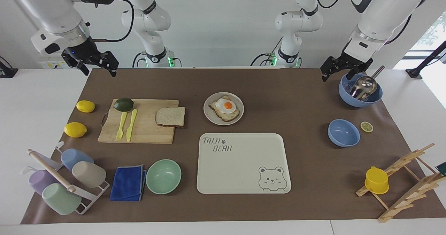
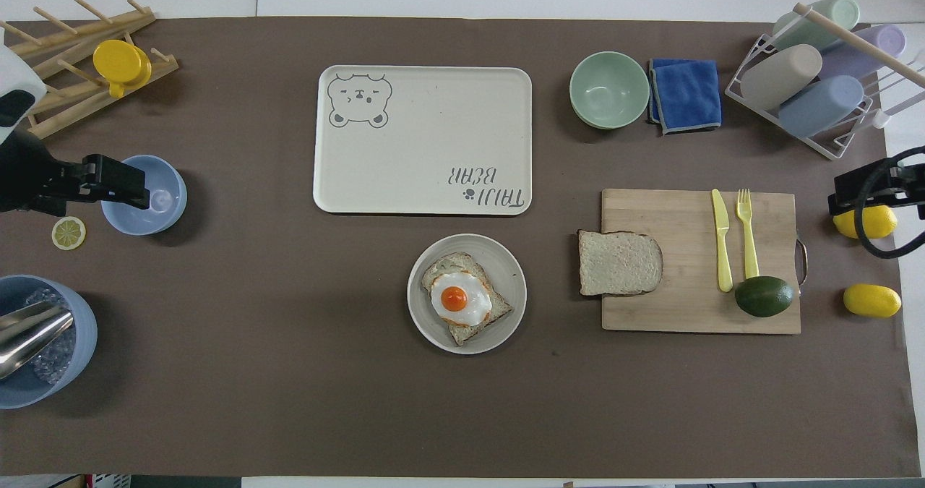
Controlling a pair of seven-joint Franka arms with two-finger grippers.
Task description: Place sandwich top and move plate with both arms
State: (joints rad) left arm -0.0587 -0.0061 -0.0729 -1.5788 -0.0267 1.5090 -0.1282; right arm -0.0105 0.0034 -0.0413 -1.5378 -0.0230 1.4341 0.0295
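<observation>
The sandwich top point(image 1: 170, 117) point(image 2: 619, 262), a plain slice of bread, lies flat on the edge of a wooden cutting board point(image 1: 146, 132) point(image 2: 686, 307), overhanging toward the plate. The round beige plate point(image 1: 237, 100) point(image 2: 507, 271) sits mid-table and carries a toast with a fried egg point(image 1: 225, 108) point(image 2: 462, 298). My right gripper point(image 1: 99, 71) point(image 2: 863, 188) hangs open, raised over the lemons at its end of the table. My left gripper point(image 1: 337, 75) point(image 2: 108, 184) hangs open, raised over the blue bowls at its end. Both hold nothing.
A cream bear tray point(image 1: 244, 179) point(image 2: 433, 112) lies just past the plate, farther from the robots. The board also holds a yellow knife, a fork and an avocado point(image 1: 123, 104). A mint bowl point(image 1: 163, 176), a blue cloth and a cup rack stand farther out.
</observation>
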